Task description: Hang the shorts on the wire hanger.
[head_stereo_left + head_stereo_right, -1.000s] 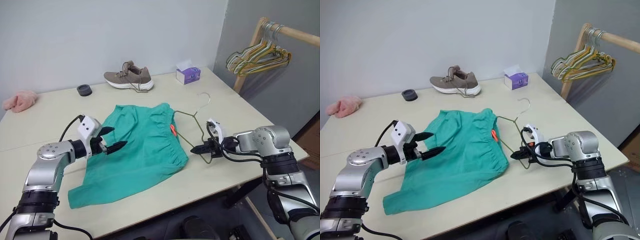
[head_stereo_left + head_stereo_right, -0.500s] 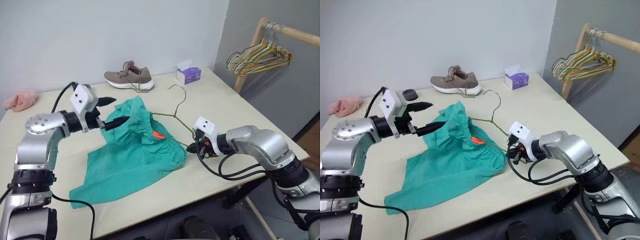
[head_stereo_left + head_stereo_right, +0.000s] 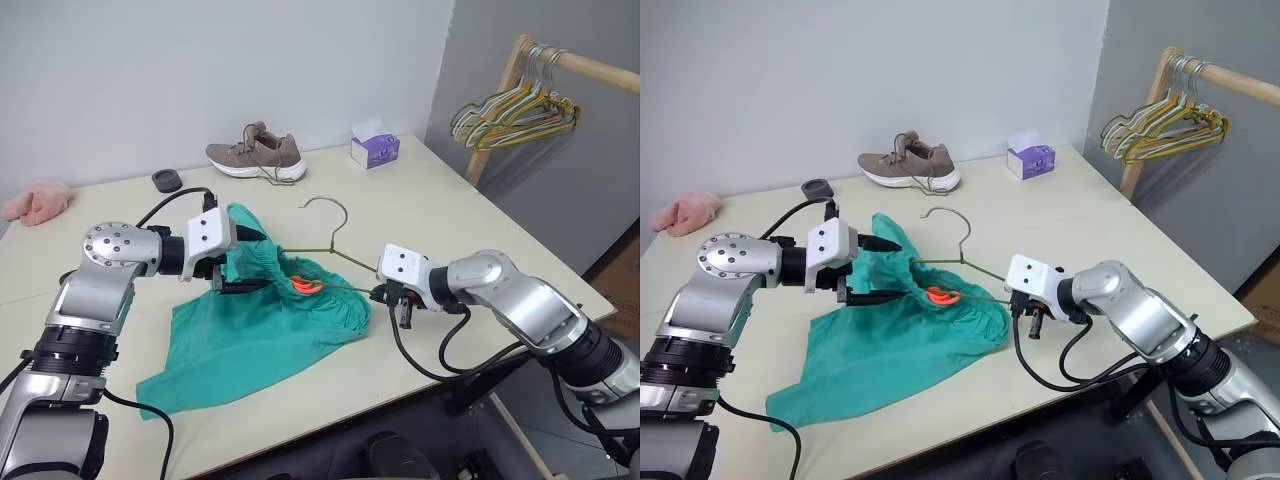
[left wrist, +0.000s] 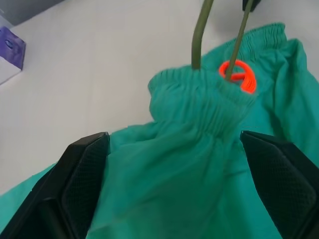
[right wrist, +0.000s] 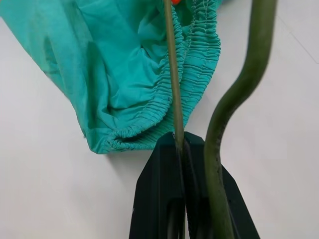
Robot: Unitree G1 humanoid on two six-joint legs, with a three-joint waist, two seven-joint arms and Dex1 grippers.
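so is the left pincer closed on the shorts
No, in the left wrist view the left pincer stands wide open, its two fingers spread to either side of the bunched shorts without clamping them.

No readable text, labels or numbers anywhere; print on tissue box [image 3: 375, 150] too small to read.

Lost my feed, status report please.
Right pincer shut on wire hanger. Left pincer open at shorts waistband. Hanger partly threaded in. Nothing blocking.
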